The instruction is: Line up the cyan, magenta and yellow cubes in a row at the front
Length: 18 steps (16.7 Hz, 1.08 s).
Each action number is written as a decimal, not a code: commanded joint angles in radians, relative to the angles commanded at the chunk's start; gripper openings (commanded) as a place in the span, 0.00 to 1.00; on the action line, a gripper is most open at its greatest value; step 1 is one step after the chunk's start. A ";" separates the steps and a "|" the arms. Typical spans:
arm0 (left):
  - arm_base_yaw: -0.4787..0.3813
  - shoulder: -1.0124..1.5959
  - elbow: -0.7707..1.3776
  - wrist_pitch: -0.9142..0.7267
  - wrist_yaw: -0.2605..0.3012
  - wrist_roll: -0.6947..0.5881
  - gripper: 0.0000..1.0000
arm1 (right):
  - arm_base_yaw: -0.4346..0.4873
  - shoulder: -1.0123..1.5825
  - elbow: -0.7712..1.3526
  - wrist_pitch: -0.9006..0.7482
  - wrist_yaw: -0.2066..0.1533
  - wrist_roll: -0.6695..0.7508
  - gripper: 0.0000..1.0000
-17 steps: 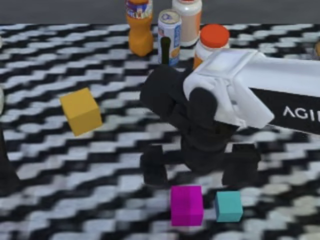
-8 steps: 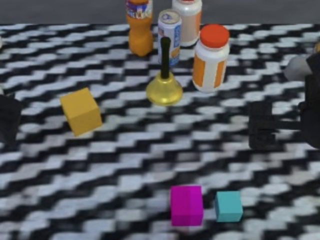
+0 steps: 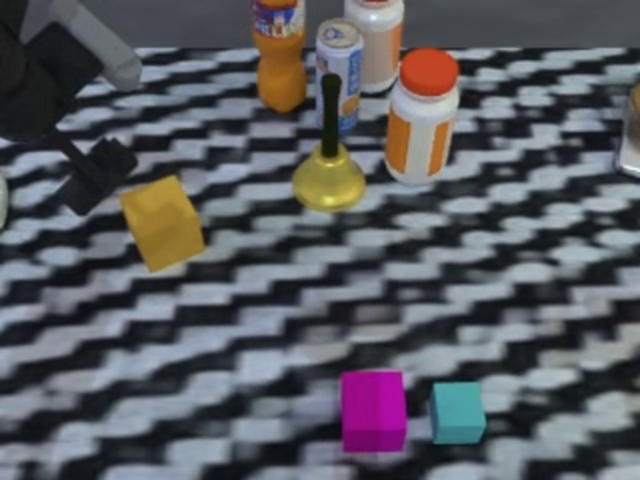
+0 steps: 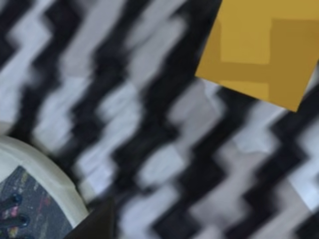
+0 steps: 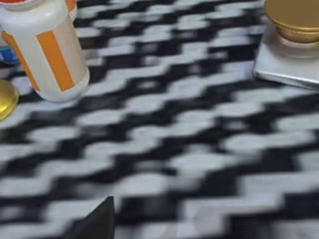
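The table (image 3: 520, 300) is covered edge to edge in a black-and-white zigzag weave, and a plain grey strip runs behind its far edge. Along that far edge stand an orange bottle (image 3: 279, 50), a printed can (image 3: 339, 60), a white bottle (image 3: 375, 35) and a white jar with an orange lid and stripe (image 3: 422, 115), with a shiny golden bell (image 3: 328, 170) on a dark handle just in front of them. At the right edge a grey slab carries a brass-coloured disc (image 5: 294, 20). The yellow cube (image 3: 162, 222), largest of the three and matte mustard, sits turned askew near the table's left edge, toward the back. The magenta cube (image 3: 373, 410), bright and mid-sized, lies at the front edge, and the smaller teal-cyan cube (image 3: 458, 412) sits just beside it on its right with a narrow gap between them. The left gripper (image 3: 95, 172) hangs at the far left corner, a dark finger just beside the yellow cube's upper left, holding nothing; how far apart its fingers stand I cannot tell. The right arm is out of the top view, and of its gripper the pictures show too little to judge.
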 joint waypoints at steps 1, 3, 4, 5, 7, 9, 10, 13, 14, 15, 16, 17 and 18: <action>-0.009 0.088 0.076 -0.050 0.000 0.034 1.00 | -0.034 -0.063 -0.056 0.045 -0.012 -0.032 1.00; -0.027 0.247 0.219 -0.140 0.001 0.096 1.00 | -0.099 -0.182 -0.159 0.136 -0.043 -0.090 1.00; -0.034 0.319 0.285 -0.179 0.001 0.124 1.00 | -0.125 -0.230 -0.200 0.177 -0.059 -0.114 1.00; -0.041 0.384 0.345 -0.213 0.001 0.148 1.00 | -0.151 -0.278 -0.238 0.218 -0.076 -0.136 1.00; -0.052 0.491 0.444 -0.268 0.002 0.189 1.00 | -0.191 -0.358 -0.295 0.286 -0.107 -0.171 1.00; -0.060 0.559 0.511 -0.303 0.002 0.216 1.00 | -0.217 -0.413 -0.331 0.332 -0.132 -0.190 1.00; -0.062 0.577 0.531 -0.313 0.003 0.224 1.00 | -0.225 -0.427 -0.341 0.347 -0.139 -0.196 1.00; -0.064 0.586 0.541 -0.318 0.003 0.229 1.00 | -0.230 -0.432 -0.346 0.355 -0.143 -0.199 1.00; -0.064 0.586 0.541 -0.318 0.003 0.229 1.00 | -0.230 -0.432 -0.346 0.355 -0.143 -0.199 1.00; -0.064 0.586 0.541 -0.318 0.003 0.229 1.00 | -0.230 -0.432 -0.346 0.355 -0.143 -0.199 1.00; -0.058 0.584 0.538 -0.316 0.002 0.227 1.00 | -0.230 -0.432 -0.346 0.355 -0.143 -0.199 1.00; -0.059 0.585 0.535 -0.313 0.003 0.228 1.00 | -0.230 -0.432 -0.346 0.355 -0.143 -0.199 1.00; -0.060 0.589 0.523 -0.299 0.003 0.229 1.00 | -0.230 -0.432 -0.346 0.355 -0.143 -0.199 1.00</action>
